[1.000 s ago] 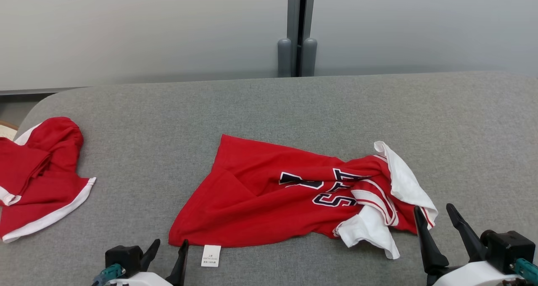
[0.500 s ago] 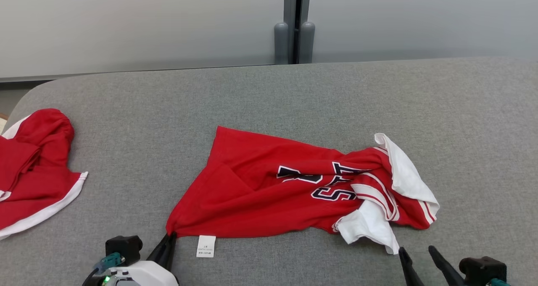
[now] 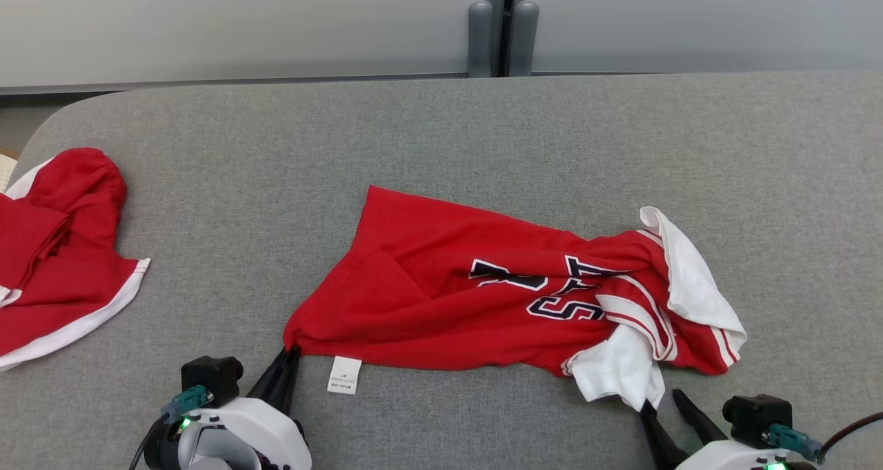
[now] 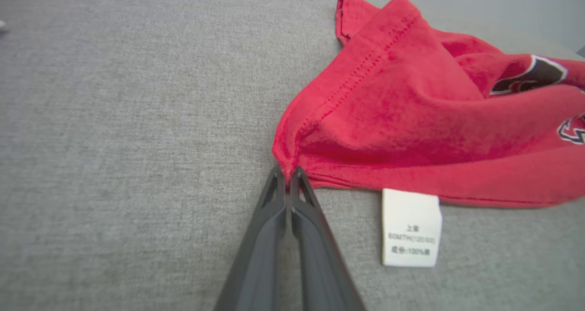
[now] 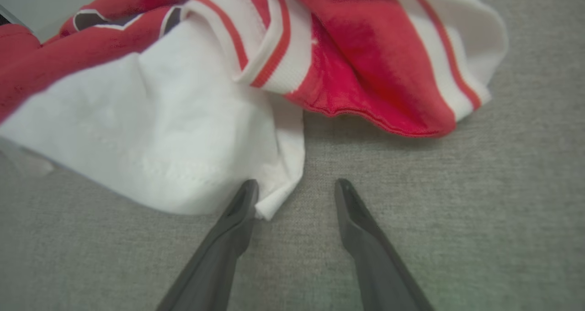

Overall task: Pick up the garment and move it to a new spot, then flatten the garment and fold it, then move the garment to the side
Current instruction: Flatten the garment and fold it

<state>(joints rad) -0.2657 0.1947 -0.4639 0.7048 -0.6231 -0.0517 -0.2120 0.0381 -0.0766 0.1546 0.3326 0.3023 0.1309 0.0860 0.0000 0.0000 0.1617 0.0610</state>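
Garment (image 3: 441, 297) lies mid-desk, crumpled, red body to our left and bunched white sleeves with red-striped trim to our right; dark lettering on the chest is folded into the creases, so we can't read it; white care label (image 3: 344, 375) sticks out from the near hem, print too small to make out in the head view and blurred in the left wrist view (image 4: 411, 227).

Left end effector (image 3: 290, 356) is pinched closed on the garment's near-left corner; in the left wrist view (image 4: 289, 174) the fingers meet with red cloth caught at their tips.

Right end effector (image 3: 661, 399) is spread, holding nothing; in the right wrist view (image 5: 296, 183) the white sleeve corner pokes in between the fingers, against one of them, the other finger clear on bare fabric; its body is cut off by the bottom edge of the head view.

Second red garment (image 3: 62, 263) with white trim sits far left, well apart, cut off by the frame edge.

Desk (image 3: 483, 145) is grey woven fabric, rounded far-left corner; behind it pale grey wall panels (image 3: 207, 21) with two grey posts (image 3: 502, 35) at a dark seam.
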